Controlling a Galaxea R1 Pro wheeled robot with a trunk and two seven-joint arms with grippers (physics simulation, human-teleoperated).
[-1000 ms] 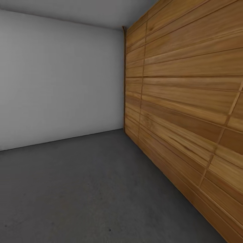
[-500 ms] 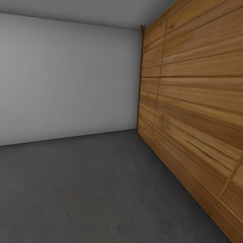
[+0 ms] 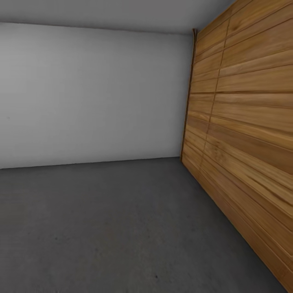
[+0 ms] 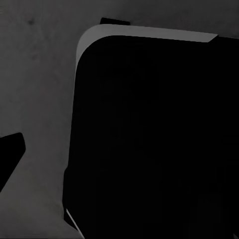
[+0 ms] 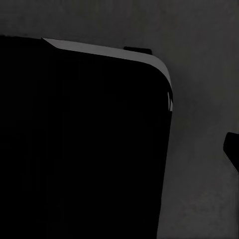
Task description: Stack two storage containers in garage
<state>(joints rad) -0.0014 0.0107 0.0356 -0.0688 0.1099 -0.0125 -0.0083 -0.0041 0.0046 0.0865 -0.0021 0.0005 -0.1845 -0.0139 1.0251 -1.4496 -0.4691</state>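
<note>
I am in the garage, and the two storage containers are out of view. The dark grey concrete floor (image 3: 106,228) spreads ahead of me in the head view. Each wrist view looks down at that floor (image 4: 35,89) (image 5: 199,74) beside a large black rounded body (image 4: 149,139) (image 5: 79,149) with a pale edge. A small dark shape (image 4: 10,159) (image 5: 233,149) pokes in at the edge of each wrist view, possibly a finger. Whether either gripper is open or shut cannot be read.
A wide wood-slat door (image 3: 244,134) runs along the right and slants toward me. A plain white wall (image 3: 89,97) closes the far end. Door and wall meet in a corner (image 3: 185,156) at the far right.
The whole head view has swung left: the corner and the wood-slat door have slid toward the right of the picture, and more white wall shows. That is camera motion.
</note>
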